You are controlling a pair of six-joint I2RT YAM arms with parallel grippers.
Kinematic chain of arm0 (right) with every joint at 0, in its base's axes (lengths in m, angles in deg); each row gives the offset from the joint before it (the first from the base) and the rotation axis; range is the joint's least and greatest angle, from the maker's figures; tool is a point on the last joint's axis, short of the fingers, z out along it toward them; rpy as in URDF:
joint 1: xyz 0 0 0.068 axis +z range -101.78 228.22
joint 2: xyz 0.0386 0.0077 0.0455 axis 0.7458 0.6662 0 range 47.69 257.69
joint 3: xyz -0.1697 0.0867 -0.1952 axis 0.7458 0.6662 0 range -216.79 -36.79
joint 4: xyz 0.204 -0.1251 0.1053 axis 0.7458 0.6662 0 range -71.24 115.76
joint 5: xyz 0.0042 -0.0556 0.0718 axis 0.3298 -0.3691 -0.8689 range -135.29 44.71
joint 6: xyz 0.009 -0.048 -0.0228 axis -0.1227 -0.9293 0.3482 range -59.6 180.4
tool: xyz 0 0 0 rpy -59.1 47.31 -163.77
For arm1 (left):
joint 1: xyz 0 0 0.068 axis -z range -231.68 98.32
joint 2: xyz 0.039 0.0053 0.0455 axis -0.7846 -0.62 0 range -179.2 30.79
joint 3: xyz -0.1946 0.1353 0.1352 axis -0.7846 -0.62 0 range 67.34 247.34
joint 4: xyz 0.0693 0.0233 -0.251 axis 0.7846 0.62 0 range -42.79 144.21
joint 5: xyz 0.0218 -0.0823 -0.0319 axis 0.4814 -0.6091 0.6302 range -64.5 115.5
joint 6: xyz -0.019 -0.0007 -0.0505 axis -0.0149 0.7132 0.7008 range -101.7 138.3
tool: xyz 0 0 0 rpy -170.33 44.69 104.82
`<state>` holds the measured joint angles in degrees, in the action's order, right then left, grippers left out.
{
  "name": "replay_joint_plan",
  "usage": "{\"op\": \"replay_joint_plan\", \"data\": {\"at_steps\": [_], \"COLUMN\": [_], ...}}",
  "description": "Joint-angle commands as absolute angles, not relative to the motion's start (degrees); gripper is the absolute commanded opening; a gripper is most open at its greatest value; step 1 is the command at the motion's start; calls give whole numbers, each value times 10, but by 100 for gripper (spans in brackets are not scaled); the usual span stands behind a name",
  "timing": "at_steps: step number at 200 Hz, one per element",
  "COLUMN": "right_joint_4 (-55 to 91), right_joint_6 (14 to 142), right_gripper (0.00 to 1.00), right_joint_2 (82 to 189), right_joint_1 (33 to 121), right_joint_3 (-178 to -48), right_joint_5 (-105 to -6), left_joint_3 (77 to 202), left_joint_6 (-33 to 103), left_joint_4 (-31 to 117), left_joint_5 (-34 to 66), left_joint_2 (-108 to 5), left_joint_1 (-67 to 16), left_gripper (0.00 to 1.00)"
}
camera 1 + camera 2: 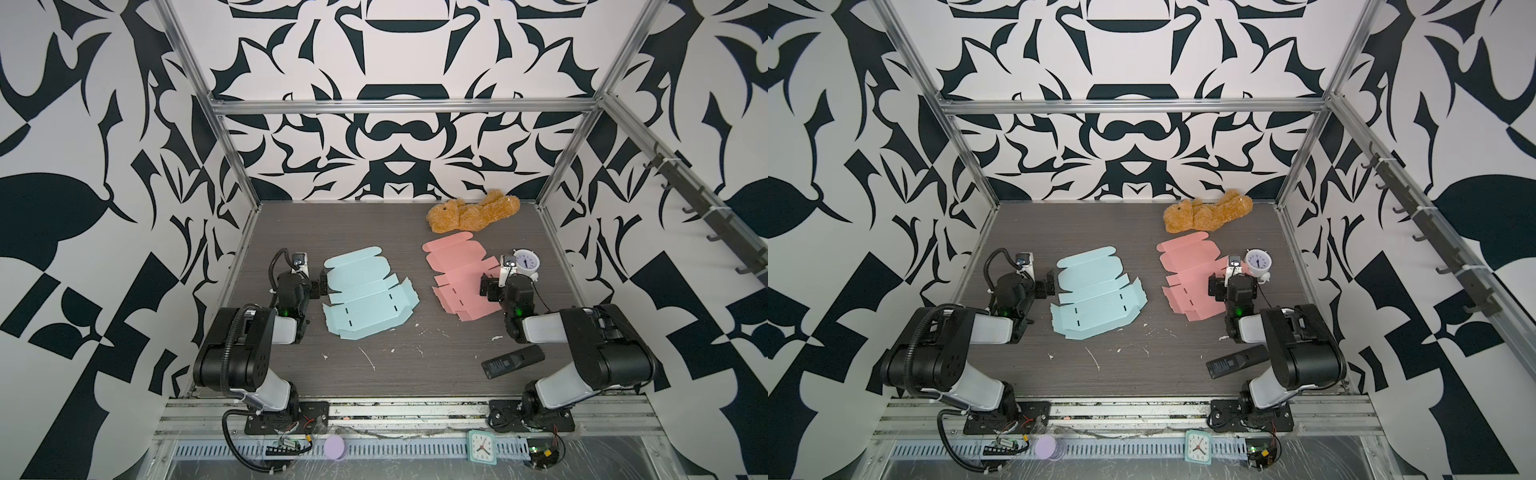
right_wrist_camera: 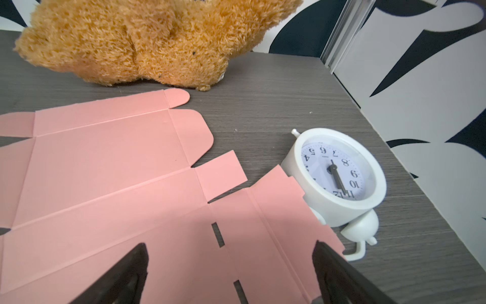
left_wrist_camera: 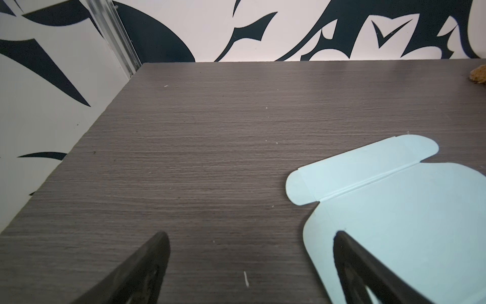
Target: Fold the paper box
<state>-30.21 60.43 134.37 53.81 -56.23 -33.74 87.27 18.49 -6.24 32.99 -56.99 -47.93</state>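
Paper blanks flat on the table point(image 1: 415, 374), nothing folded yet.
Blue box blank point(image 1: 370, 293) lies centre-left, pink box blank point(image 1: 461, 278) centre-right. The left gripper point(image 1: 321, 286) and right gripper point(image 1: 488, 286) gape empty at their outer edges, likely staged for the side flaps.

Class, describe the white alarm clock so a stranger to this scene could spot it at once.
On the dark table, go to the brown plush bear at the far right. Nearer than it, at the right edge of the pink box blank, lies the alarm clock: round and white, unlike the square teal clock on the front rail.
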Motion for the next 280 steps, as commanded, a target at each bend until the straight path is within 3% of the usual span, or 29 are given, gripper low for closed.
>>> {"op": "replay_joint_plan", "data": {"at_steps": [1, 35, 57, 78, 109, 128, 171, 210, 280], "right_joint_4": [-266, -146, 45, 208, 347, 390, 469, 484, 476], "right_joint_6": [612, 627, 745, 817, 834, 842, 820, 772, 712], "right_gripper": [99, 100, 99, 100, 99, 100, 100, 99, 96], "right_joint_2": [1293, 1196, 1143, 1145, 1180, 1192, 1233, 1326, 1457], "right_joint_1": [535, 547, 548, 561, 647, 714, 807, 845, 853], "right_joint_3": [-580, -609, -692, -780, -870, -893, -950, -1007, -1074], "right_joint_5": [-326, -314, -288, -332, -402, -428, -513, -574, -584], "left_joint_3": [870, 904, 934, 956, 963, 997, 1084, 1088, 1085], "left_joint_6": [187, 196, 228, 273, 425, 537, 567, 561, 541], "left_joint_4": [-38, 102, 202, 272, 320, 408, 575, 573, 559], "left_joint_5": [325, 296, 229, 162, 153, 139, 46, 20, -26], "left_joint_2": [-530, -455, -384, -332, -280, -277, -321, -325, -332], "left_joint_1": [-481, -481, -479, -445, -377, -370, -355, -333, -332], "left_gripper": [99, 99, 99, 99, 99, 99, 99, 99, 99]}}
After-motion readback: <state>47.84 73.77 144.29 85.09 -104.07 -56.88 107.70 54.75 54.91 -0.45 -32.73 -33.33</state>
